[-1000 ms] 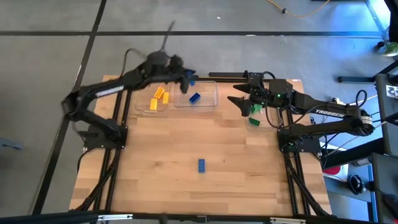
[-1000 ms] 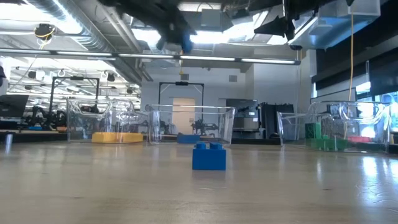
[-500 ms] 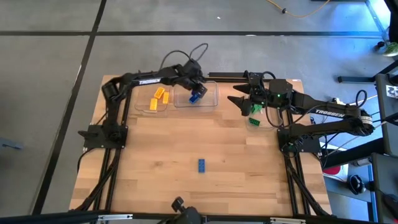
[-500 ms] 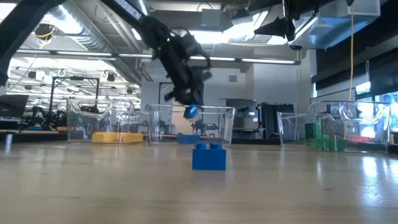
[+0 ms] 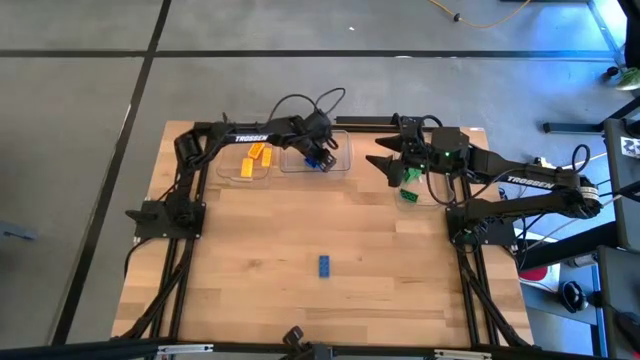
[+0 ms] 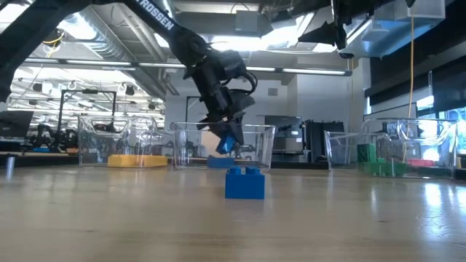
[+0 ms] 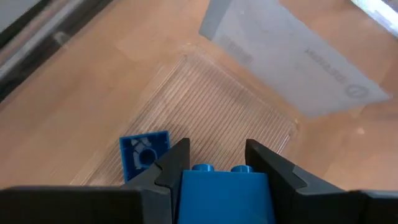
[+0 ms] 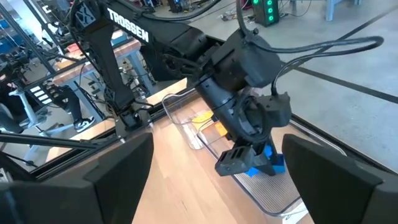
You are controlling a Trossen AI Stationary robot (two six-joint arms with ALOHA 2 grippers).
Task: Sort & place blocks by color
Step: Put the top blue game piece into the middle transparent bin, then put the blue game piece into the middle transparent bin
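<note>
My left gripper (image 5: 318, 156) is shut on a blue block (image 7: 222, 191) and reaches down into the middle clear bin (image 5: 342, 142). A second blue block (image 7: 144, 154) lies on that bin's floor. In the low view the held block (image 6: 226, 145) hangs below the bin's rim. Another blue block (image 5: 326, 265) sits studs-up on the bare table, toward the near edge. My right gripper (image 8: 214, 180) stands open, high over the right bin (image 5: 432, 195) that holds green blocks (image 5: 410, 192). My left gripper pinches the blue block by two opposite sides (image 7: 186, 186) between its two fingers. The fingers slant down from the table's left. The block's studs (image 7: 221, 168) point out past the fingertips. It hangs clear of the bin floor, inside the bin's walls.
A left clear bin (image 5: 232, 172) holds yellow blocks (image 5: 256, 156). The three bins stand in a row along the far edge. The wooden table in front of them bears only the lone blue block. Metal frame rails run along both side edges.
My left gripper has come down from high above the far edge into the middle bin, tipping its nose steeply downward and shifting a little toward the right. The blue block stayed in its hold and sank below the bin's rim.
</note>
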